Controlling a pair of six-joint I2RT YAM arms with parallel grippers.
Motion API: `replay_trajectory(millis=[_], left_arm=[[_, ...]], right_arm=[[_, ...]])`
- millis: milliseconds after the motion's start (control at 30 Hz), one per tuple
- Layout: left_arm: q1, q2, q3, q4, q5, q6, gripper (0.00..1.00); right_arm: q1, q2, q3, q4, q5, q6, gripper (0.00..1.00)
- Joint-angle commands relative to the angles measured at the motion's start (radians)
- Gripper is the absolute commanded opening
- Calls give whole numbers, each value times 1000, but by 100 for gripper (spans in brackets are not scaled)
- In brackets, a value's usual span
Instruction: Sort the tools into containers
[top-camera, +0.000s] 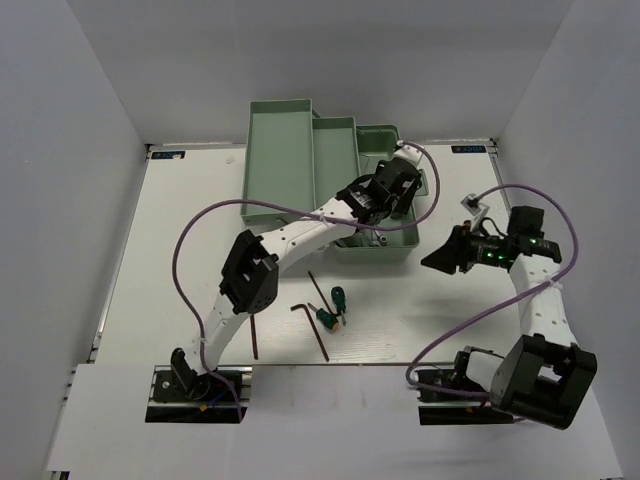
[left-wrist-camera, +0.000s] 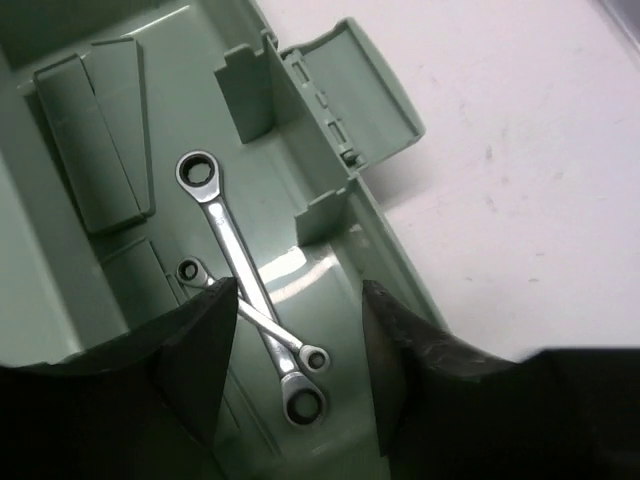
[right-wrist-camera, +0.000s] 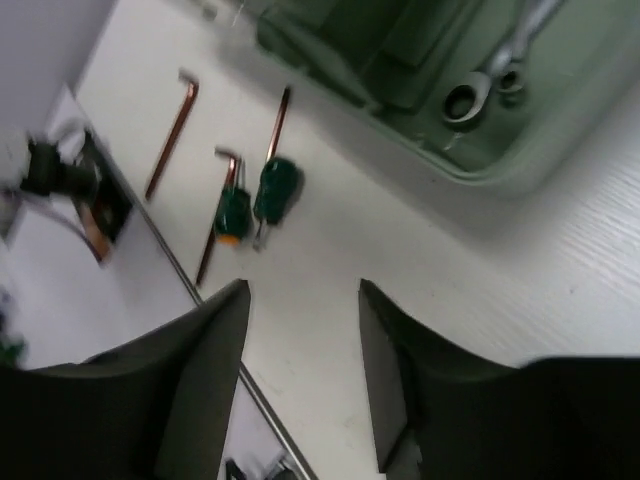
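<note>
Silver ratchet wrenches (left-wrist-camera: 238, 250) x2 lie crossed on floor of pale-green tray (left-wrist-camera: 60, 300). My L gripper (left-wrist-camera: 298, 300) well above them, jaws spread, nothing held. My R gripper (right-wrist-camera: 303, 290) over table (right-wrist-camera: 480, 270), jaws apart, empty. Screwdrivers (right-wrist-camera: 277, 190) + hex keys (right-wrist-camera: 172, 135) on table nr tray

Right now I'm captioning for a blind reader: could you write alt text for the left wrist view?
Two silver wrenches lie crossed inside a pale-green toolbox tray, framed by the open left gripper. White table shows to the right.
</note>
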Motion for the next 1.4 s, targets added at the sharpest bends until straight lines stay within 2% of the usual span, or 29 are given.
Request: replay_trajectory(millis=[0, 33, 67, 100, 133, 233, 267, 300, 333, 367, 400, 467, 567, 633, 700, 733, 867, 1167, 1333, 1367], left_arm=[[-22, -288, -62, 15, 1, 5, 51], [-33, -349, -119, 15, 1, -13, 42], [-33, -420, -271, 24, -10, -29, 30], [-45, -498, -367, 51, -32, -58, 17], [-56, -666, -562, 62, -51, -75, 0], [-66, -915, -829, 24, -134, -193, 0], [-67, -987, -968, -8, -149, -234, 6], [-76, -1113, -1028, -48, -160, -274, 16], [-76, -1166, -1129, -127, -160, -358, 27], [-76, -1206, -1173, -158, -160, -394, 47], [-76, -1238, -1207, -189, -148, -426, 53], [-85, -1287, -1280, -269, -122, -513, 57], [-94, -1321, -1357, -300, -99, -586, 58], [-103, -1344, -1394, -300, -99, -609, 59], [-114, -1381, -1425, -277, -86, -609, 60], [-114, -1390, -1435, -251, -86, -618, 70], [-123, -1410, -1486, -219, -66, -627, 71], [-152, -1418, -1495, -136, -37, -618, 71], [-188, -1311, -1495, -19, 15, -595, 67], [-203, -1286, -1495, -2, 15, -595, 64]], right_arm=[[177, -20, 38, -63, 93, -97, 41], [216, -25, 30, -48, 124, -88, 20], [254, -29, 19, -37, 176, -83, 11], [346, -36, 10, -5, 228, -64, 2], [433, -34, -20, 30, 263, -56, 0], [601, 18, -60, 92, 428, -11, 0], [711, 26, -64, 157, 490, 34, 8], [745, 35, -80, 187, 555, 61, 17], [827, 67, -82, 218, 593, 84, 25], [851, 78, -79, 303, 639, 131, 35], [868, 92, -65, 328, 685, 145, 39], [935, 161, -39, 362, 742, 203, 50], [994, 231, 10, 399, 830, 312, 55], [1026, 248, 7, 451, 850, 372, 66], [1070, 282, 37, 457, 859, 395, 68], [1068, 324, 42, 457, 865, 445, 68], [1120, 394, 67, 488, 897, 498, 68], [1147, 501, 52, 560, 1020, 559, 63], [1167, 524, 23, 558, 1058, 543, 47], [1170, 515, 18, 555, 1058, 537, 35]])
